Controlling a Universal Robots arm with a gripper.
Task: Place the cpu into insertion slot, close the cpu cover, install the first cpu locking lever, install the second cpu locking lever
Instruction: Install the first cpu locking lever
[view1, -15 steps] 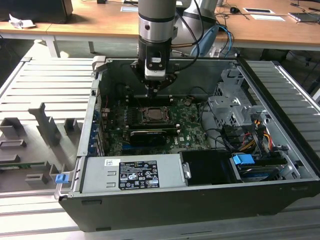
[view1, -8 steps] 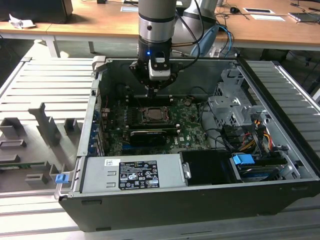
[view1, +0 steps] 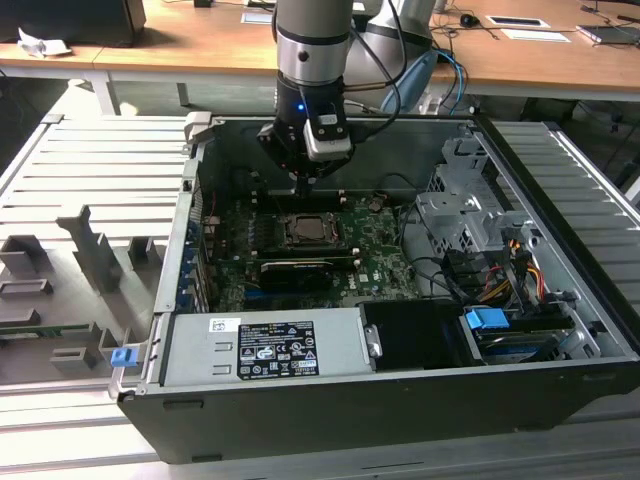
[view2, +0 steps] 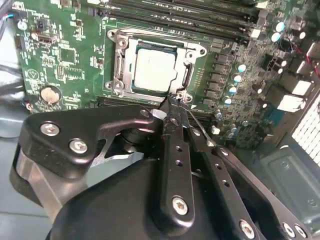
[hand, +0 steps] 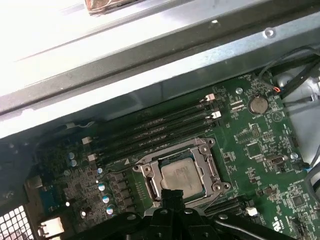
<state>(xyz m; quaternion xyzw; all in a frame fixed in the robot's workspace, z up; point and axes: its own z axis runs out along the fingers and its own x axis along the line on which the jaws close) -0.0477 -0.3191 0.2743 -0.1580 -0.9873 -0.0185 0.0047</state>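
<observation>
The gripper (view2: 176, 100) has its fingers pressed together, tips at a corner of the cover (view2: 120, 62), by a thin lever (view2: 197, 121) that runs along beside them. The cover lies shut over the slot (hand: 182, 175), framing the cpu (view2: 156, 70) seated inside. In the exterior view the gripper (view1: 301, 190) hangs just beyond the slot's (view1: 313, 232) far edge, mid-board (view1: 385, 255) inside the open case (view1: 560, 250).

Exterior view looked down from high in front into the open black computer case (view1: 400, 400); both wrist views sat close above the green circuit board (view2: 65, 55) (hand: 260, 150), sharing the square metal-framed socket (view2: 155, 65) (hand: 180, 172).
</observation>
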